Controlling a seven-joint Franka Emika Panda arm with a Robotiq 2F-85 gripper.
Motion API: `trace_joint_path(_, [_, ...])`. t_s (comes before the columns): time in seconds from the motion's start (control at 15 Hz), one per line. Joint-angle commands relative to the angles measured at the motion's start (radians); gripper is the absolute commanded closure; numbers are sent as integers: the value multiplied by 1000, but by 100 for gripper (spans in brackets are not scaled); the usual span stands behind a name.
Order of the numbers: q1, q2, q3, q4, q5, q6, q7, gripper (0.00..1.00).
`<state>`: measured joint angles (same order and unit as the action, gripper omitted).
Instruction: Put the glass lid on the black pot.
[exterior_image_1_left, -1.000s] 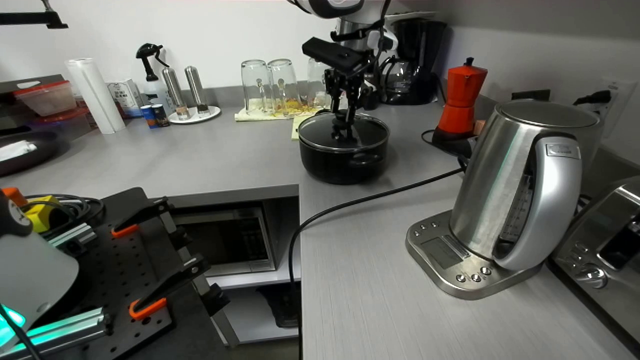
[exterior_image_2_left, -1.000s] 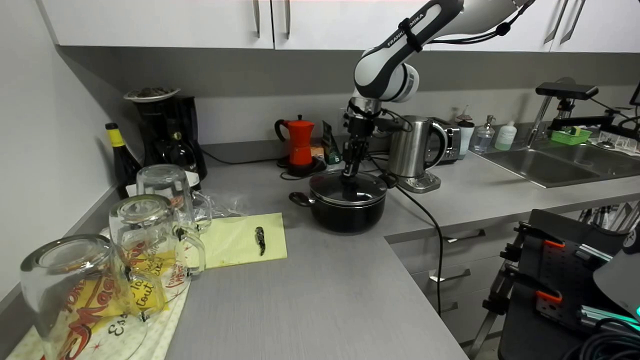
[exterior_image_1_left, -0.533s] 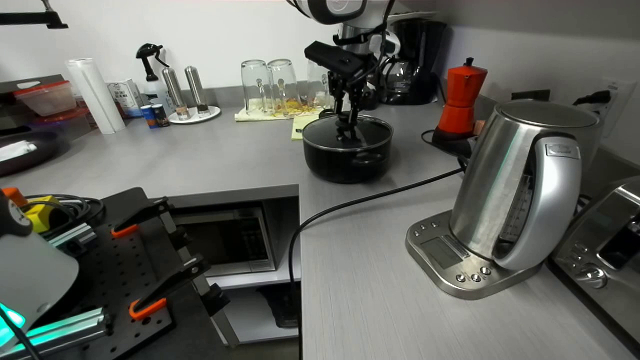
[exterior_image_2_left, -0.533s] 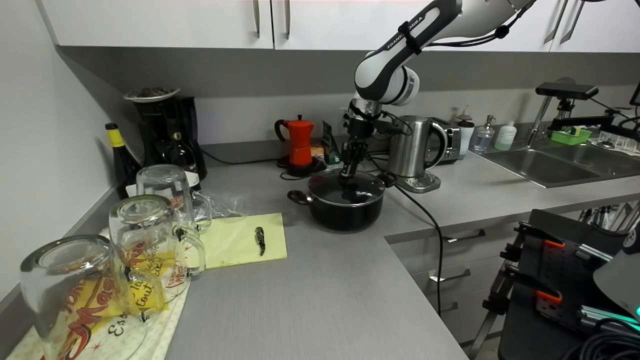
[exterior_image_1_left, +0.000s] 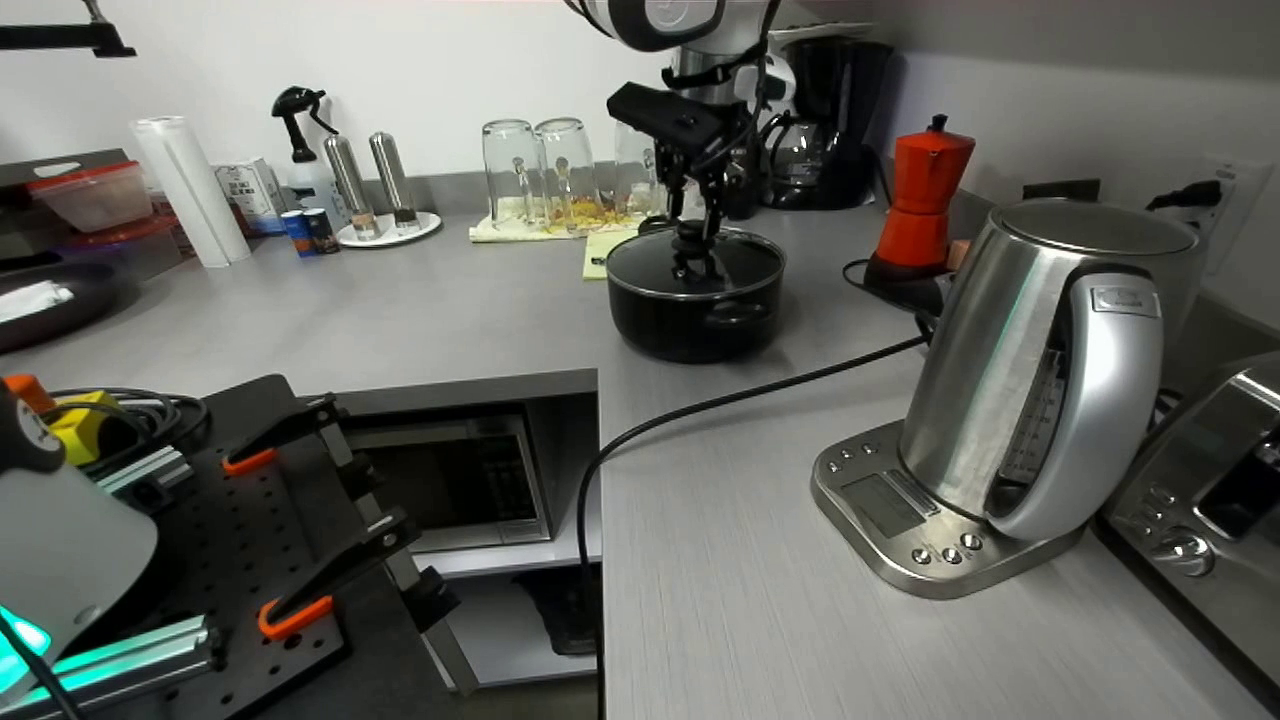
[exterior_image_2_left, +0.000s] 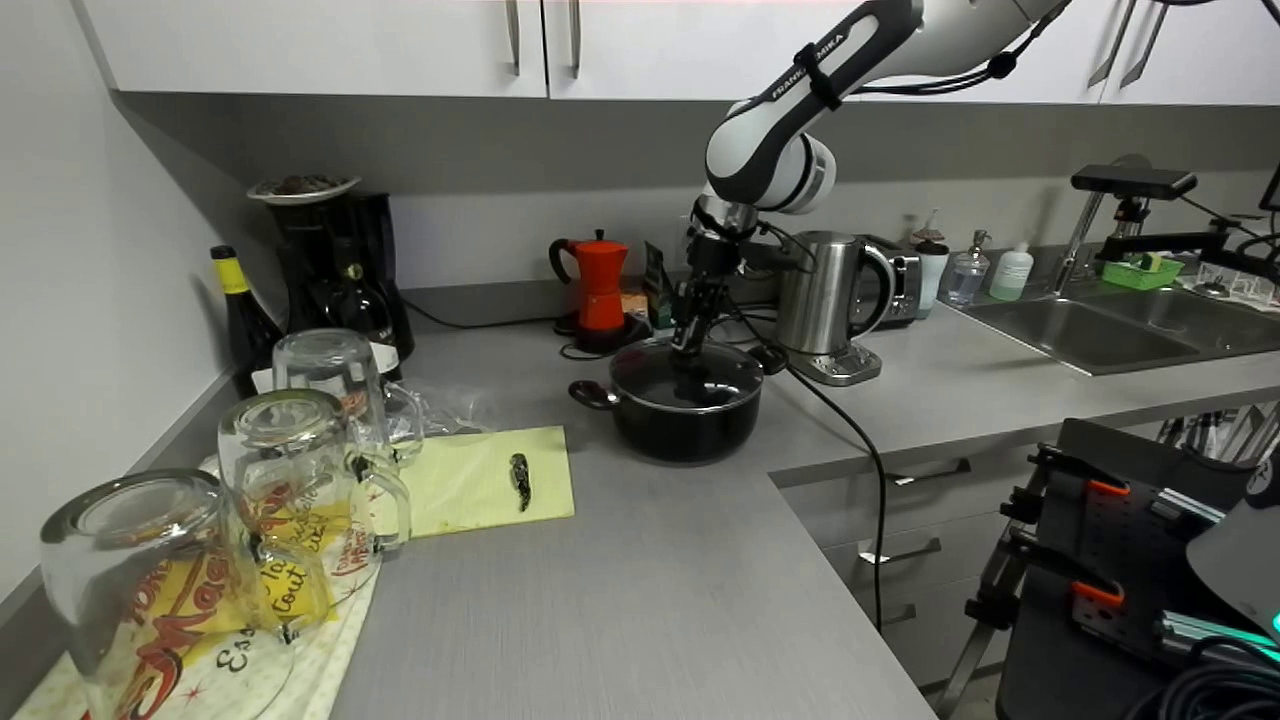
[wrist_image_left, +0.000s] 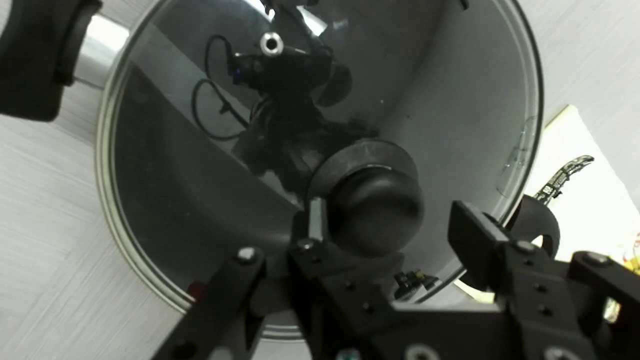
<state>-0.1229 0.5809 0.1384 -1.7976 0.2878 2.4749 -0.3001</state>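
- Two fingers (wrist_image_left: 465, 235) of the tool (wrist_image_left: 392, 220) stand spread, the knob (wrist_image_left: 377, 215) between them in the wrist view, just beside one finger and apart from the other; whether that nearer finger touches it we cannot tell.
- We find the lid (exterior_image_2_left: 690, 388) lying flat on the pot (exterior_image_2_left: 685, 432), its edge seeming to meet the rim wherever we can see it in both exterior views; the pot stands on the counter (exterior_image_2_left: 560, 600).
- Step in hand: release, by our reading. The placing looks done, and only withdrawal remains.
- Next, we should raise the tool straight up with the fingers wide, since a sideways brush against the knob could drag the lid askew.
- Inside the pot we make out little: the lid shows mostly reflections, so we cannot say what it covers.
- Three mugs (exterior_image_2_left: 285, 450) stand upside down on a printed cloth (exterior_image_2_left: 332, 640), its pattern showing through their walls.
- Steel hides whatever the kettle (exterior_image_1_left: 1000, 360) holds, and we cannot see into the red moka (exterior_image_1_left: 920, 190) either.
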Motion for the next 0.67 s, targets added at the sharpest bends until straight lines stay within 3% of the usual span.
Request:
trace_joint_path(0.0, [6, -70, 16, -66, -2, 72, -12, 5])
trace_joint_path(0.13, [20, -106, 17, -97, -17, 107, -3, 0])
trace_joint_path(0.4, [44, -169, 19, -157, -29, 167, 8, 0])
trace_joint_path(0.47, [34, -115, 20, -91, -21, 123, 5, 0])
trace_joint_path(0.6, [42, -142, 21, -118, -21, 137, 5, 0])
